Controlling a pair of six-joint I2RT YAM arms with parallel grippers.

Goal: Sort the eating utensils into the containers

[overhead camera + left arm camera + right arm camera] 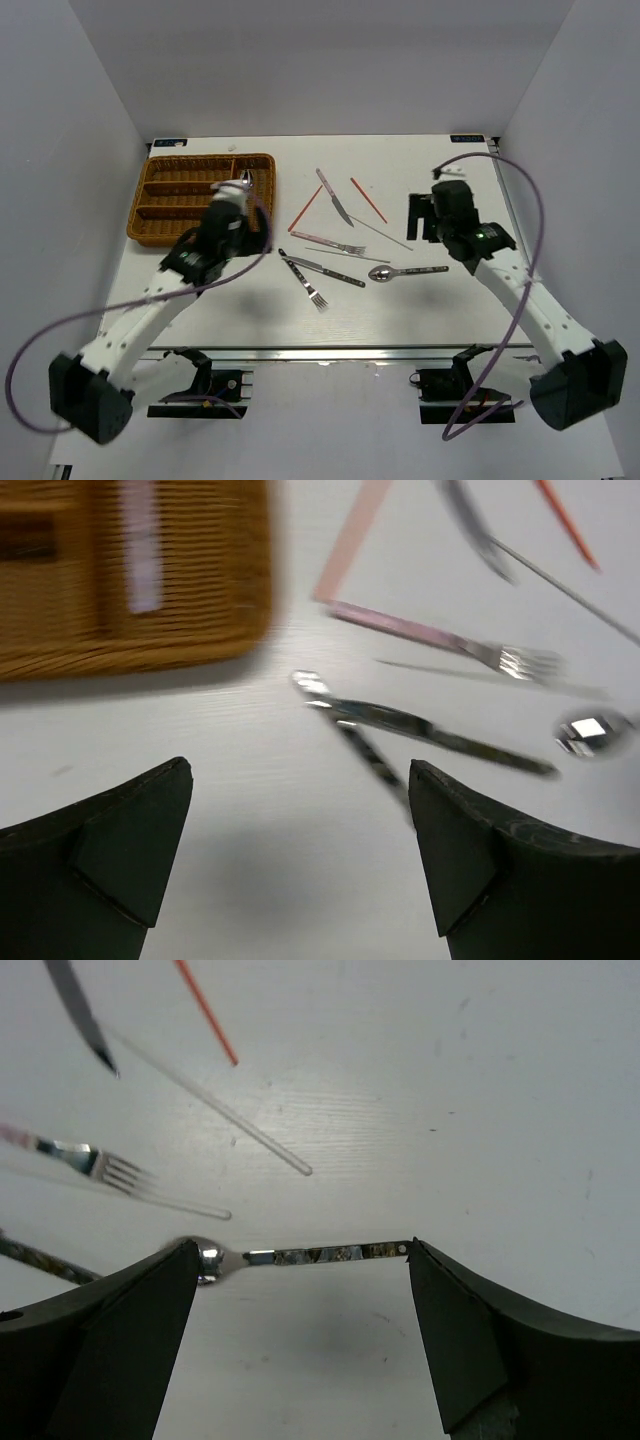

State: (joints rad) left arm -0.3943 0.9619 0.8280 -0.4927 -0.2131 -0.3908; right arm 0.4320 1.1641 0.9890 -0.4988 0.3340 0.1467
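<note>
Top external, left arm (225,235) over wicker tray (160,190), utensils (325,241) loose beside it

Left arm (150,310): extended forward and angled inward from its base.
Left gripper (298,772): jaws held wide apart; nothing is gripped.
Right arm (525,300): extended forward and bent inward at the elbow.
Right gripper (300,1250): jaws held wide apart; nothing is gripped.

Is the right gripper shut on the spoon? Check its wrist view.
No, the right gripper is open and the spoon lies on the table beneath it.
</note>
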